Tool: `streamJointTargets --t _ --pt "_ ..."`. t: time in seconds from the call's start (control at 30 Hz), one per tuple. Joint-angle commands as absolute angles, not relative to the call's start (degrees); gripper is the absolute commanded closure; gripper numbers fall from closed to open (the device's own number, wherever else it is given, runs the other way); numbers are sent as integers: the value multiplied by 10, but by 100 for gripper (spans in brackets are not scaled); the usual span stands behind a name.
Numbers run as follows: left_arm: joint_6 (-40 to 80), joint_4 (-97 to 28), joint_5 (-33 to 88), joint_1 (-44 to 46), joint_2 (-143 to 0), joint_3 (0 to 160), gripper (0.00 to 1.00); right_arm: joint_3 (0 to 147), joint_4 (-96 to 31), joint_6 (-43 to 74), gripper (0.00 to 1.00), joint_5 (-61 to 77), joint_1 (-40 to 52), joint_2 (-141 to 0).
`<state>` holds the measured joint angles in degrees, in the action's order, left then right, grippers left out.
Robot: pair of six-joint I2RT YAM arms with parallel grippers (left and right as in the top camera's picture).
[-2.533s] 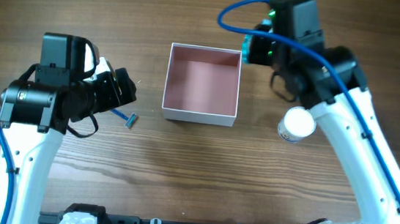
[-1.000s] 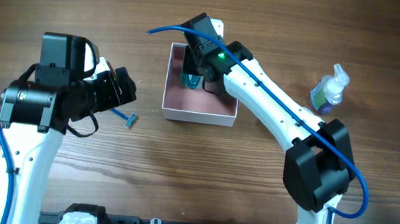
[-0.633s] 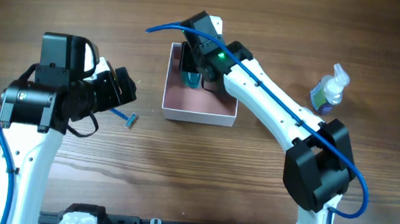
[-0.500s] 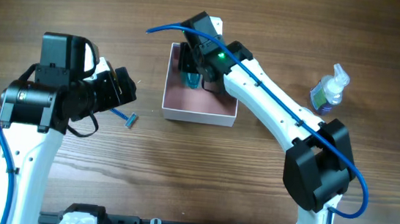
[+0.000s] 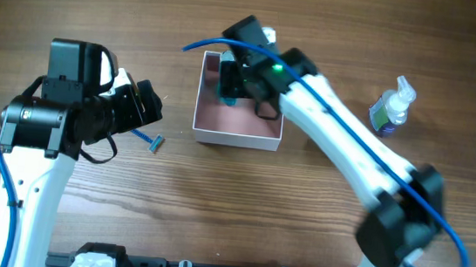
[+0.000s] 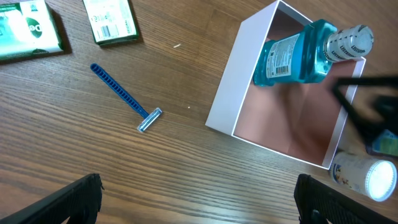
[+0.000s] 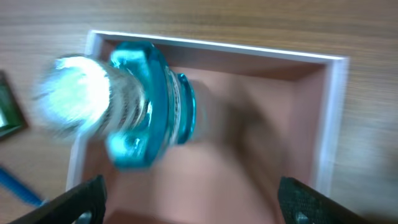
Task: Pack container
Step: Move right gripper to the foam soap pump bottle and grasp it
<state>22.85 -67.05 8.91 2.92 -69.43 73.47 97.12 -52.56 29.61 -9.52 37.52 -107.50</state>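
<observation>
Teal plastic draws the eye from overhead: the bottle (image 5: 227,83) sits in the 11 o'clock corner of the container (image 5: 248,119), which lies toward 12 o'clock on the table (image 5: 213,210). The right arm (image 5: 335,130) reaches over that corner, and from here I cannot tell how its jaws stand. A razor (image 5: 147,137) lies at 9 o'clock of the container, near the left arm (image 5: 55,120). A spray bottle (image 5: 391,106) stands well apart at 3 o'clock.

From the left wrist, the left gripper (image 6: 199,202) hangs above bare wood with its jaws wide and nothing between them. The razor (image 6: 126,98) lies toward 10 o'clock. Two packets (image 6: 111,20) lie further off at 11 o'clock. The container (image 6: 225,93) fills the 2 o'clock quarter. The bottle (image 6: 291,56) stands upright inside it. A white-capped jar (image 6: 365,177) sits just outside the container at 5 o'clock.

The right wrist view is blurred. The right gripper (image 7: 189,199) has its jaws spread wide over the pink floor, and the bottle (image 7: 143,106) at 10 o'clock is clear of them, ungripped.

I judge the bottle's placement is done. The next move calls for fetching another item. The jar or spray bottle suits the right arm, while the thin, flat razor would need a low, careful pinch from the left.
</observation>
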Motion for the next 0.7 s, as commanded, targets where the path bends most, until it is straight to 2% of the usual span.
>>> streamJointTargets --t 0.0,0.2,0.4,0.67 --pt "228 -668 96 32 -695 746 0 980 -566 284 3 -147 350 -949" --pt "228 -668 96 32 -695 746 0 980 -674 245 0 -167 230 -840" --pt "228 -666 96 32 -695 746 0 976 -721 178 0 -93 83 -839" --pt "228 -667 95 32 -695 746 0 973 -727 163 0 -90 54 -842"
